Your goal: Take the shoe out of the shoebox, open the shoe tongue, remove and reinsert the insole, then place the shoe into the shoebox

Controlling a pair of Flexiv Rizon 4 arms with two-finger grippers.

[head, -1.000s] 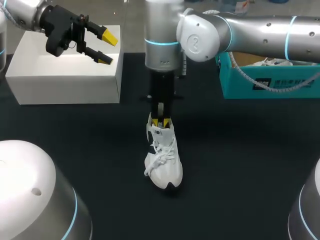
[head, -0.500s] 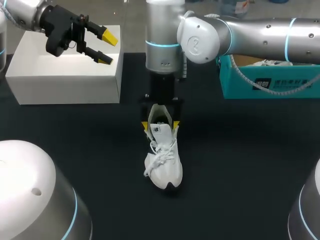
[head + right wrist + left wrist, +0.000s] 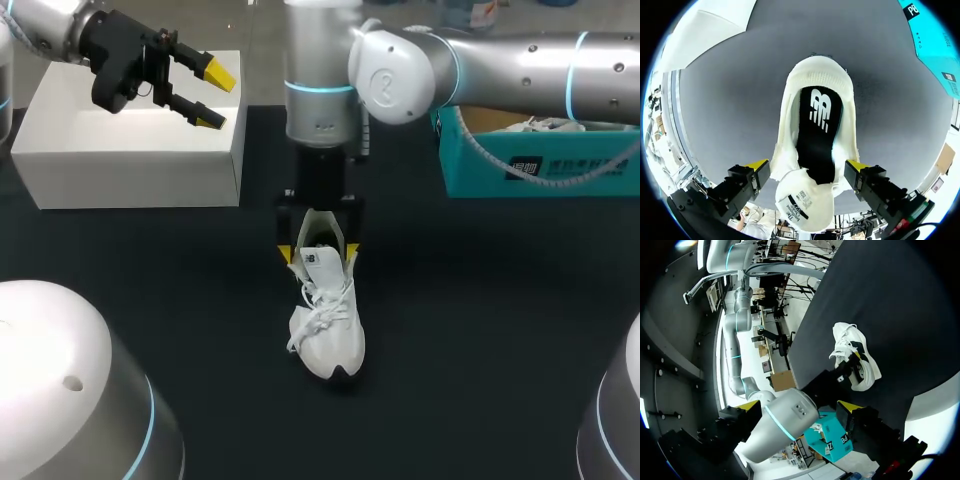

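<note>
A white shoe [image 3: 326, 322] stands upright on the black table, toe toward me. My right gripper [image 3: 320, 253] hangs straight down over its heel end, open, with one yellow fingertip on each side of the collar. In the right wrist view the black insole [image 3: 816, 131] lies inside the shoe [image 3: 815, 75], and the tongue [image 3: 801, 202] is folded forward between the open fingers [image 3: 757, 165]. My left gripper [image 3: 196, 87] is open and empty above the white box at the back left. From its wrist view the shoe [image 3: 854, 356] lies far ahead.
A teal shoebox [image 3: 520, 165] stands at the back right, behind my right arm. A white box [image 3: 130, 150] stands at the back left. My right arm [image 3: 790, 422] crosses the left wrist view, with the teal shoebox [image 3: 827, 437] next to it.
My right gripper was shut at the shoe's opening one second ago and has opened wide, its fingers now astride the collar. The left arm has not moved.
</note>
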